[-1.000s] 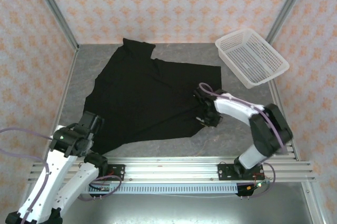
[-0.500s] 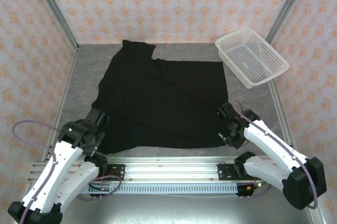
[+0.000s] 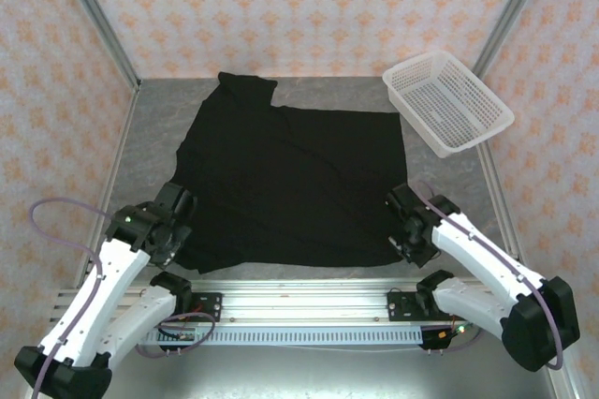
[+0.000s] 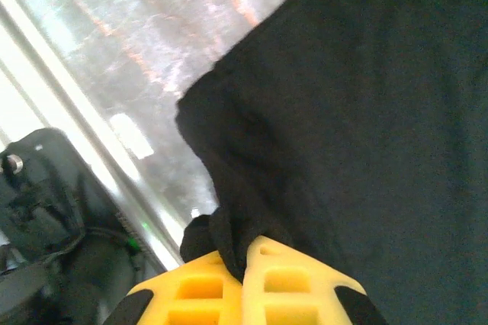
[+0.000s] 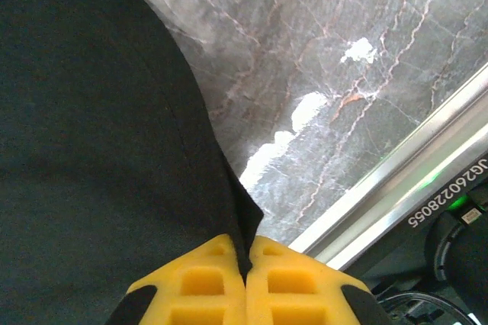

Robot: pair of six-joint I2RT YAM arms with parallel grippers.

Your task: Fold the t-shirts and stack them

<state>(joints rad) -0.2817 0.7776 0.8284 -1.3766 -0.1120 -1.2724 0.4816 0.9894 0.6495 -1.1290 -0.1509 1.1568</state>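
We have the black t-shirt [image 3: 290, 184] lying spread out, plain side up, across the grey marbled surface [image 3: 150, 137], with one lobe of cloth reaching toward the far wall. Both arms are down low at the near edge. The left arm sweeps forward from the bottom left with its elbow bent and its wrist tipped down, and the left hand [image 3: 178, 235] sits on the shirt's near left corner. From the left wrist camera, that hand [image 4: 248, 264] is clenched, its yellow fingers [image 4: 206, 287] pressed together on a bunched fold of the black cloth.

On the other side, the right arm angles in from the bottom right, forearm low, and puts the right hand [image 3: 402, 242] at the near right corner. From the right wrist camera, this hand [image 5: 246, 264] is clamped on the thin edge of the shirt, with marble and a metal rail [image 5: 396, 180] beside it.

A white basket [image 3: 446, 102] sits in the far right corner, just beside the shirt.
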